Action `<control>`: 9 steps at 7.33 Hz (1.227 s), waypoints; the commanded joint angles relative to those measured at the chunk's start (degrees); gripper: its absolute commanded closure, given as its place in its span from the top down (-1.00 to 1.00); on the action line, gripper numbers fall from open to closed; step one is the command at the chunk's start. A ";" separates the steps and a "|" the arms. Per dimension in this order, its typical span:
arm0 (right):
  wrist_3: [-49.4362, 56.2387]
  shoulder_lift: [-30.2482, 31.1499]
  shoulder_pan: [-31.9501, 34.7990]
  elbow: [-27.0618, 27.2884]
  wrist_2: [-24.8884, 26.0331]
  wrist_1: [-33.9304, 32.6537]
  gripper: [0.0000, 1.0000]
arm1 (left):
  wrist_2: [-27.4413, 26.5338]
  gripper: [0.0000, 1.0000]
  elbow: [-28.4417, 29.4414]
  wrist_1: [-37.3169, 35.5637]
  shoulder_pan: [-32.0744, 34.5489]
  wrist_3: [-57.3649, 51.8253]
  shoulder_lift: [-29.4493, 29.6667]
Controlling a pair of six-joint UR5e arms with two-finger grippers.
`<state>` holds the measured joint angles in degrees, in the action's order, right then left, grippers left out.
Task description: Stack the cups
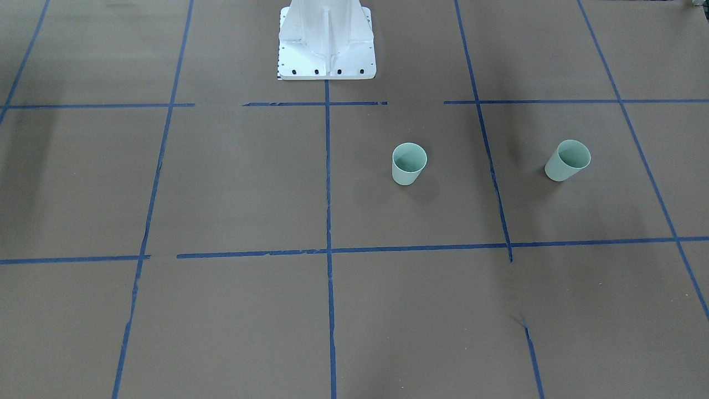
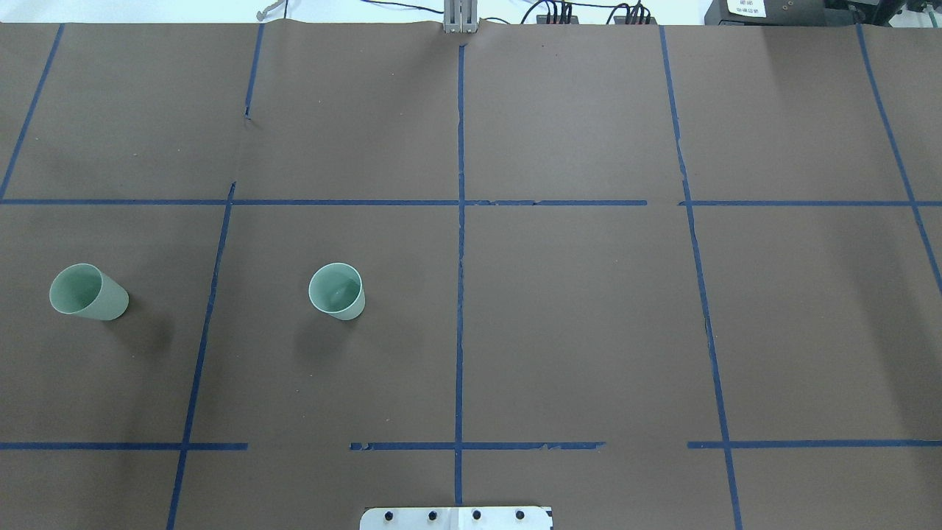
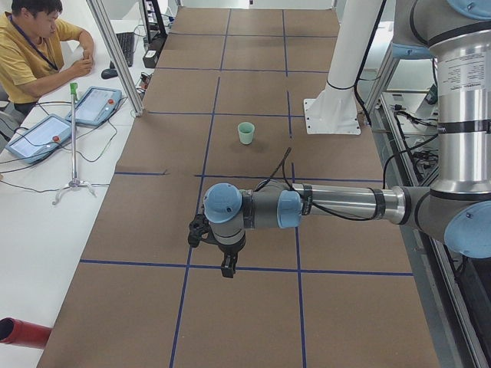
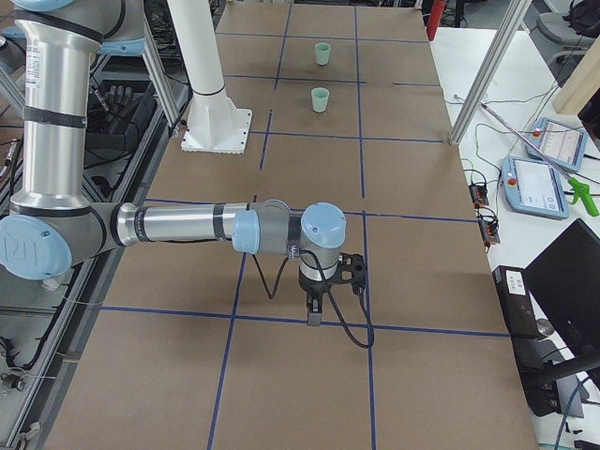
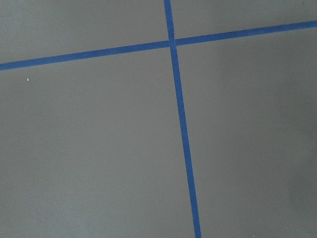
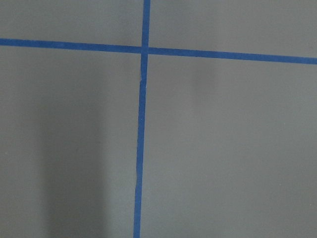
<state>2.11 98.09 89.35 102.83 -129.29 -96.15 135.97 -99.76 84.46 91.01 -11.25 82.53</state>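
Two pale mint-green cups stand upright and apart on the brown table, on my left half. One cup (image 1: pixel 409 164) (image 2: pixel 337 291) (image 4: pixel 320 99) is near the centre line. The other cup (image 1: pixel 567 160) (image 2: pixel 88 292) (image 4: pixel 322 53) is farther out to my left. In the exterior left view one cup (image 3: pixel 245 133) shows. My left gripper (image 3: pixel 228 270) shows only in that view, held high and pointing down. My right gripper (image 4: pixel 314 319) shows only in the exterior right view, far from the cups. I cannot tell whether either is open or shut. Both wrist views show only table and tape.
Blue tape lines (image 2: pixel 460 294) divide the brown table into squares. The white robot base (image 1: pixel 327 44) (image 2: pixel 456 517) stands at the table's robot-side edge. An operator (image 3: pixel 31 46) sits beside teach pendants (image 3: pixel 92 106) on the side bench. A thin stand (image 3: pixel 74 138) is there too.
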 commanded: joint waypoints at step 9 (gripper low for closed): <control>0.00 0.00 0.03 0.00 0.00 0.00 1.00 | -3.49 1.00 -0.18 42.03 -21.61 50.26 -2.72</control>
<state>2.11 98.08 89.33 102.83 -129.29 -96.15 135.02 -100.01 116.57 75.36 26.32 80.98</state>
